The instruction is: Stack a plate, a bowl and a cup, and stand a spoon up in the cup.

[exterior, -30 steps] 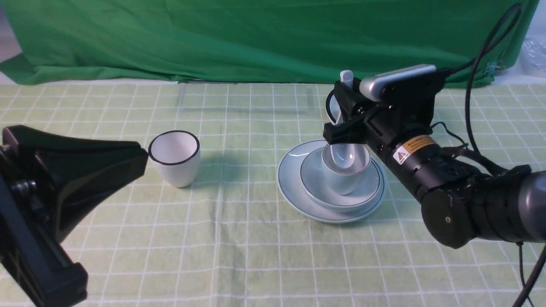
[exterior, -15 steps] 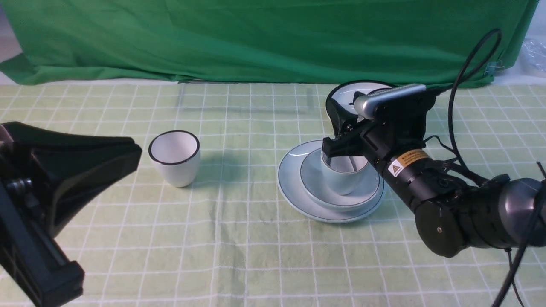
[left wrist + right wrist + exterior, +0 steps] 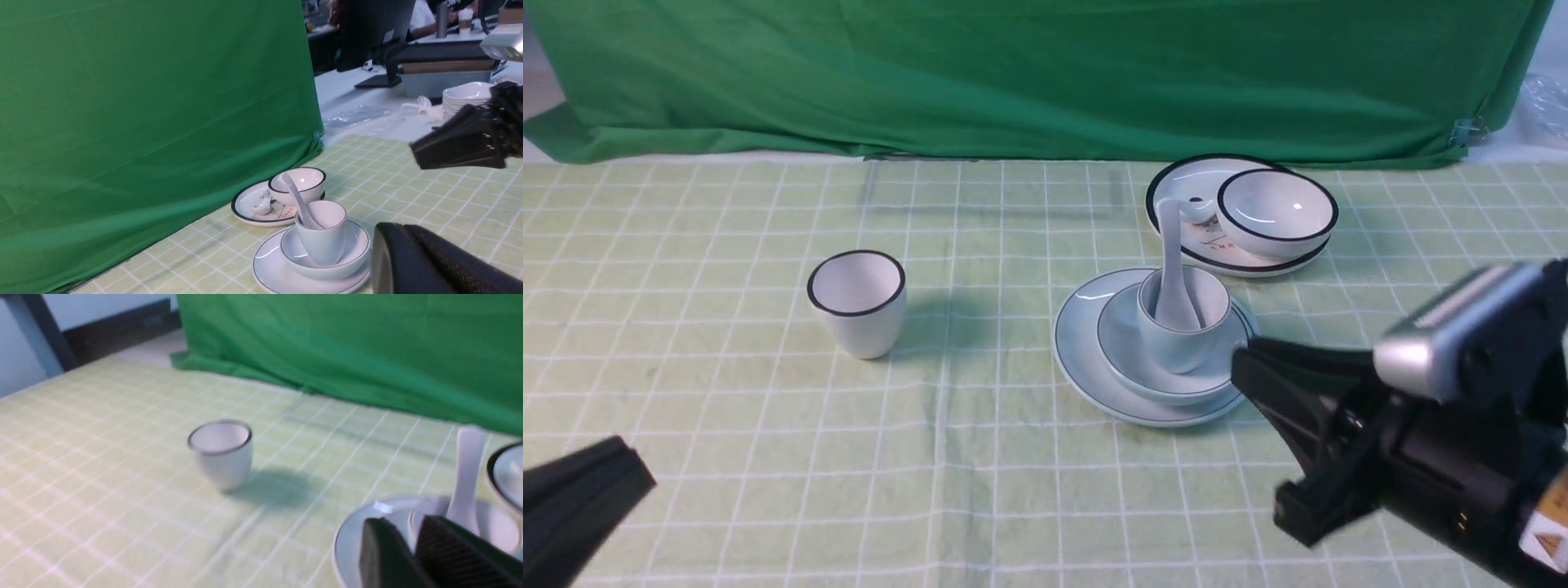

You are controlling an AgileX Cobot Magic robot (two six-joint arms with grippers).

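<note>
The pale blue plate (image 3: 1076, 343) lies right of centre with the bowl (image 3: 1123, 355) on it and the cup (image 3: 1176, 347) in the bowl. The white spoon (image 3: 1170, 245) stands in the cup, scoop down, handle leaning up and away. Nothing holds it. My right gripper (image 3: 1245, 359) hangs near the stack's near-right side, slightly open and empty; the right wrist view shows its fingers (image 3: 398, 524) in front of the plate (image 3: 351, 535) and spoon (image 3: 466, 469). My left gripper (image 3: 613, 469) is shut and empty at the near left; its tip (image 3: 392, 237) shows at the bottom left of the front view.
A white cup with a bold black rim (image 3: 858, 302) stands left of centre. A black-rimmed white plate (image 3: 1176, 175) with a black-rimmed bowl (image 3: 1278, 212) on it sits behind the stack. A green backdrop (image 3: 1013, 73) closes the far edge.
My right gripper let go of the spoon and drew back from above the cup to the near right. The spoon now stands alone in the cup. My left gripper drew back to the near left.
</note>
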